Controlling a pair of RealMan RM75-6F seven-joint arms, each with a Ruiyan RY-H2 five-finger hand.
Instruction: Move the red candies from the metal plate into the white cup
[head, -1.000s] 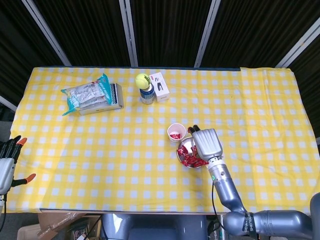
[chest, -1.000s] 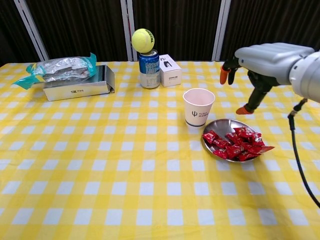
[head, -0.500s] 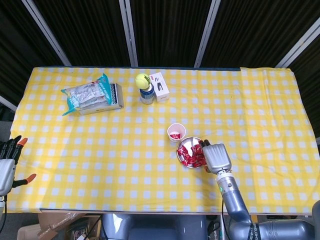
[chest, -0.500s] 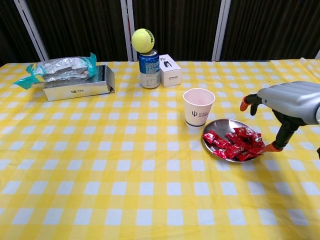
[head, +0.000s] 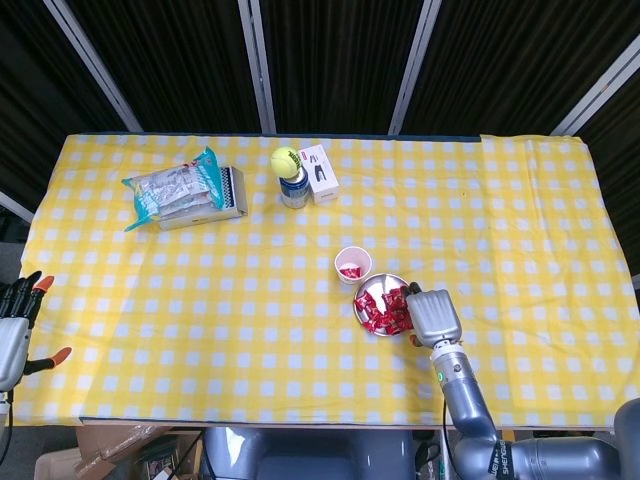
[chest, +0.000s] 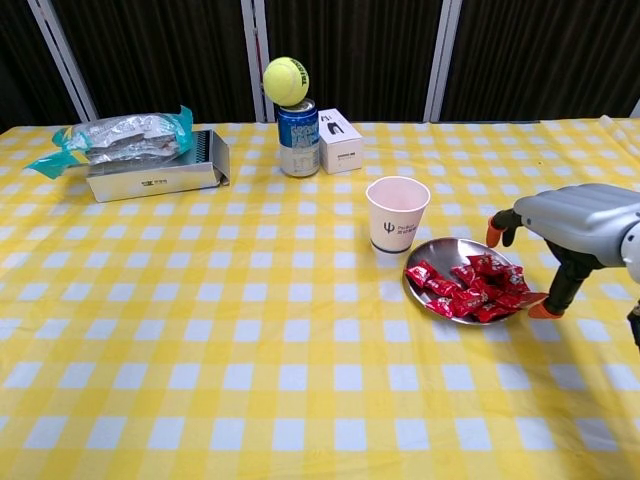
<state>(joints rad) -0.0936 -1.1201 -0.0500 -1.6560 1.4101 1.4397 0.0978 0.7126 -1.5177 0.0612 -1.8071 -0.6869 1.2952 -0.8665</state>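
**Right hand low beside the candy plate**

Now we see our right hand (chest: 565, 225) hanging low just right of the metal plate (chest: 440, 252), palm down, fingers spread and curved downward with nothing between them. One orange fingertip sits near the plate's far right rim, and the thumb tip reaches down next to the candies at the near right edge; whether it touches them we cannot tell. The red candies (chest: 470, 287) lie heaped in the near right part of the plate. The white cup (chest: 397, 214) stands upright just left and far of the plate, close beside it, and the head view shows a red candy inside (head: 350, 271).

Our left hand (head: 14, 320) rests at the far left edge of the counter (head: 200, 320), well apart from everything, fingers apart and holding nothing.

Further back stand a blue can (chest: 298, 138) with a tennis ball (chest: 285, 80) on top, a small white box (chest: 340, 140) beside it, and a snack bag (chest: 125, 135) on a long box (chest: 155, 175).
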